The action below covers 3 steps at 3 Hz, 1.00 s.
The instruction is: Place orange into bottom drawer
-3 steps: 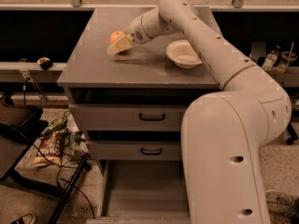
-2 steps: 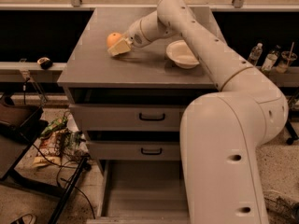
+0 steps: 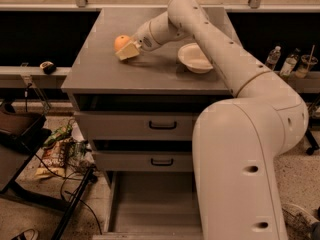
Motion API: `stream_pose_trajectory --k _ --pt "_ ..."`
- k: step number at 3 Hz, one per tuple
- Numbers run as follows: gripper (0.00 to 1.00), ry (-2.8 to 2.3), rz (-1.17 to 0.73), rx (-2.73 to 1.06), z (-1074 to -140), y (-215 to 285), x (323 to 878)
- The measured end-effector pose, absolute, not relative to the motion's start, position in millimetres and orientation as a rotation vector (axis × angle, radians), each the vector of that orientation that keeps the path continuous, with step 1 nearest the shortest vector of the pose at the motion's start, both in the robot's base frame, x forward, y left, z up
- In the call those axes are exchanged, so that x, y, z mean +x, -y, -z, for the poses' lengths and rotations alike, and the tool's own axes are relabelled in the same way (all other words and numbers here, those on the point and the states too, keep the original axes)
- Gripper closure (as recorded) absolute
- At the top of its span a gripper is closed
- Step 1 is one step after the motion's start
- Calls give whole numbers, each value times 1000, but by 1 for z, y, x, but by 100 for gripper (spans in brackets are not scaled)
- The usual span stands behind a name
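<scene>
- Change: the pale yellow pincer (image 3: 129, 50), upper left of centre, has barely shifted over the last second. It remains pressed against the lower right side of the small round orange fruit (image 3: 121, 41).
- Pincer state: cannot tell whether it is closed on the fruit.
- Fruit location: resting on the flat grey desk top (image 3: 150, 76). Judgement: the lift has not begun.
- Edges: the desk's left edge lies near the fruit. The shallow white bowl (image 3: 194, 59) sits well apart to the right.
- Open room: the wide grey bottom drawer (image 3: 150, 204) stands pulled out, bottom centre, floor bare. The bulky white arm (image 3: 240, 149) hides its right part.
- Route: over the front edge, down past the two upper grey drawers (image 3: 162, 125).
</scene>
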<state>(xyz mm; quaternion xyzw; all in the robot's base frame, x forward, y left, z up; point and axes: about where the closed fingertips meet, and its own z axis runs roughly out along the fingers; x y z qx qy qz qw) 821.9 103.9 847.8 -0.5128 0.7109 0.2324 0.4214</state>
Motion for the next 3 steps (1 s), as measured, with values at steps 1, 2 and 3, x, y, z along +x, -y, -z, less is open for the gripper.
stream_pose_trajectory --k 1,2,3 --pt "100 -1779 -575 -1321 -850 -106 815" --pt "100 -1738 -486 -1320 -888 -73 793" --pt "100 -1778 -303 -1235 -955 6 723"
